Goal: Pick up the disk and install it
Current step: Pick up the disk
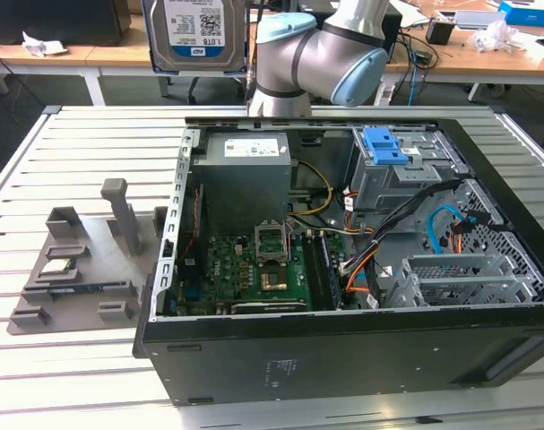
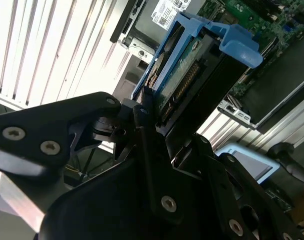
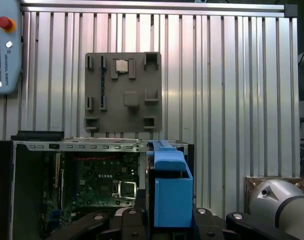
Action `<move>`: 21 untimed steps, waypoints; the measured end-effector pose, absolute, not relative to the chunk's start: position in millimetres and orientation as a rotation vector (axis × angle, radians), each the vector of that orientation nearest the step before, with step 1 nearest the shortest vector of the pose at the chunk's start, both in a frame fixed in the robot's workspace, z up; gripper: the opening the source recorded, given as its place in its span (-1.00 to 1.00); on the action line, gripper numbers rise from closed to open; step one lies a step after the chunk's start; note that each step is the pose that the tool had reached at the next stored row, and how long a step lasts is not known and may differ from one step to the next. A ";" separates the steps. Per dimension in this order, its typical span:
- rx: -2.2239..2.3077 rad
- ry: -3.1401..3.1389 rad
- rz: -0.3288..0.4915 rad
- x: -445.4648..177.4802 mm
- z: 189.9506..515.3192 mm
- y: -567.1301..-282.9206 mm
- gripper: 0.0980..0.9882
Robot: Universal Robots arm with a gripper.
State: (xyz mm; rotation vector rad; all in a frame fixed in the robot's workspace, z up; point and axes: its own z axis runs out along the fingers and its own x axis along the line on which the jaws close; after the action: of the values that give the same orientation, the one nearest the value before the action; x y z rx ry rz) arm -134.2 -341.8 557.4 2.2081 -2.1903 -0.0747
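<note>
Blue plastic is edging the disk (image 1: 195, 31), which is hanging upright in the exterior view's upper left. Its white-and-blue label is facing the camera, and it is sitting clear of the slotted aluminium table (image 1: 65, 376) below.

The gripper (image 2: 162, 117) is clamping the disk. In the second wrist view its black fingers (image 2: 141, 125) are pressing against the drive's flat sides at one end. The blue carrier frame and the connector edge are sticking out beyond them. In the first wrist view the blue frame is standing up between the black gripper parts.

The arm (image 1: 316, 63) is bending at the exterior view's top centre, just to the right of the disk.

An open computer case (image 1: 343, 358) is lying on its side across the centre and right of the exterior view. Inside it, a green motherboard (image 1: 254, 269) is showing below a grey power supply (image 1: 249, 175). A bare blue bracket (image 1: 385, 146) is sitting on the drive cage toward the upper right.

On the exterior view's left, a grey fixture tray (image 1: 83, 269) is resting on the table just beside the case. A small square chip (image 1: 56, 266) is lying in one of its pockets.
</note>
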 end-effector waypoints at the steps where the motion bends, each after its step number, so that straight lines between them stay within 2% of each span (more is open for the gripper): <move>1: 2.208 -2.190 -0.075 -128.6 557.4 -341.7 -0.40; 21: 2.207 -2.190 -0.076 -67.1 557.4 -341.8 -0.40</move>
State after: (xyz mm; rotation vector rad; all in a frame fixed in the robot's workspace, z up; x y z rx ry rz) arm -67.1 -341.8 557.4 2.2075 -2.1898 -0.0758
